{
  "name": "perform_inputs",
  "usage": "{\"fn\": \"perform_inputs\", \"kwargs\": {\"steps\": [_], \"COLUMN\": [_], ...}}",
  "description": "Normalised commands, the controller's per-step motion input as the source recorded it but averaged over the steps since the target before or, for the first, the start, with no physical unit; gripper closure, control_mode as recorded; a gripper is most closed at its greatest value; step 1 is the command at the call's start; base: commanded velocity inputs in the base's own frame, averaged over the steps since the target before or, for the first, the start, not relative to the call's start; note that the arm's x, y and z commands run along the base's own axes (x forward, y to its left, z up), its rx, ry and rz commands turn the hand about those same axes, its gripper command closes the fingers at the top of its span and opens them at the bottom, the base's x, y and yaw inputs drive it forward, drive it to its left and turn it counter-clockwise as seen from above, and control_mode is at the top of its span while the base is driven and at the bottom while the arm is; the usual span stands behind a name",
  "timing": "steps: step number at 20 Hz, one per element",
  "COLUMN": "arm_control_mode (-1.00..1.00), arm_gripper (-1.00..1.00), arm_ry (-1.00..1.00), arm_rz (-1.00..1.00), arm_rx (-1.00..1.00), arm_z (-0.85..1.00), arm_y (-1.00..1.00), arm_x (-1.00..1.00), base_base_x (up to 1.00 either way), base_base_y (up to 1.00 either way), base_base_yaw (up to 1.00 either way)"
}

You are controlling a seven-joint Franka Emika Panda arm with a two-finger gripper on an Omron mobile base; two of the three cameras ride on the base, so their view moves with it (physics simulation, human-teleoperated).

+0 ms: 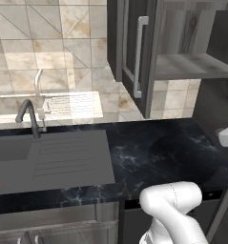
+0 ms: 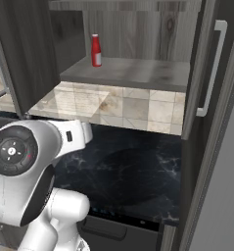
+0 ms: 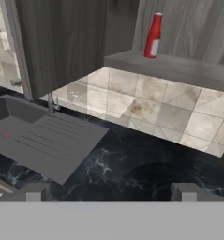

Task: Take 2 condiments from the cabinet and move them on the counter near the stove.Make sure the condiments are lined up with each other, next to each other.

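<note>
Red bottle (image 3: 153, 36) upright on cabinet shelf (image 3: 179, 68), well above open tool (image 3: 108, 192)

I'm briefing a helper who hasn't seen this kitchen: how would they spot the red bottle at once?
Find the open dark grey wall cabinet above the black marble-look counter. On its grey shelf, toward the left, the red bottle stands upright. It is slim, with a red cap and a pale label, and nothing else stands on that shelf.
</note>
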Motion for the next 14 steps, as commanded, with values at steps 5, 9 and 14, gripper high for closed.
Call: {"fn": "perform_inputs", "kwargs": {"steps": [5,9,14], "arm_control_mode": [-1.00,-1.00,-1.00], "arm_gripper": [-1.00,-1.00,-1.00], "arm_ry": [-0.03,-0.04,-0.01], "arm_rz": [-0.06,-0.04,-0.01], "arm_rx": [0.00,0.00,0.00], "arm_z": [0.25,0.12,0.09], "arm_y": [0.01,0.00,0.00], "arm_x": [0.10,0.28,0.51], "base_base_x": [0.00,0.00,0.00], "base_base_y": [0.00,0.00,0.00], "base_base_yaw": [0.00,0.00,0.00]}}
